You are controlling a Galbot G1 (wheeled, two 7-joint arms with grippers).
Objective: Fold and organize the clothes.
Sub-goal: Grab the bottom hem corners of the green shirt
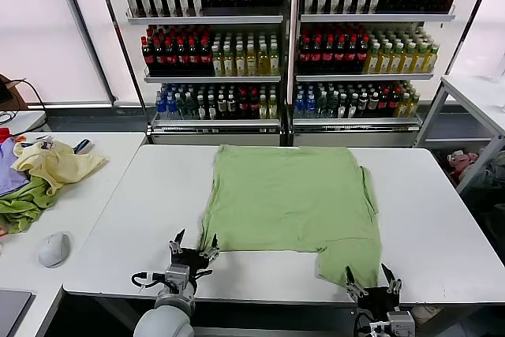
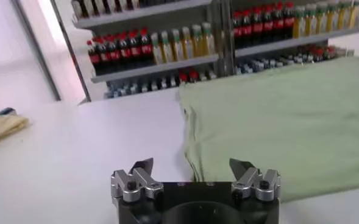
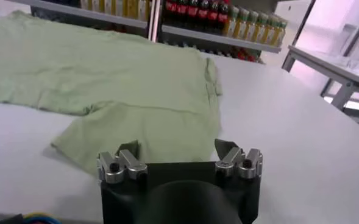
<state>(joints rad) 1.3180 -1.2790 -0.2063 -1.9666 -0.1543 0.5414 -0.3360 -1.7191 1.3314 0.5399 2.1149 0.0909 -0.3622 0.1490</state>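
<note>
You have the light green shirt (image 1: 288, 199) spread flat mid-bench, with the left claw (image 1: 192, 256) wide at its near-left corner and the right claw (image 1: 372, 282) wide by the near-right sleeve; next, I judge, grip both.

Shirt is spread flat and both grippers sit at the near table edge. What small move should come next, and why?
Probably the right gripper should ease forward and down onto the near sleeve of the light green shirt, which juts toward it. Both it and the left gripper are open and empty, near the shirt's near edge, on the white table. The sleeve lies right ahead of the right gripper's fingers.
</note>
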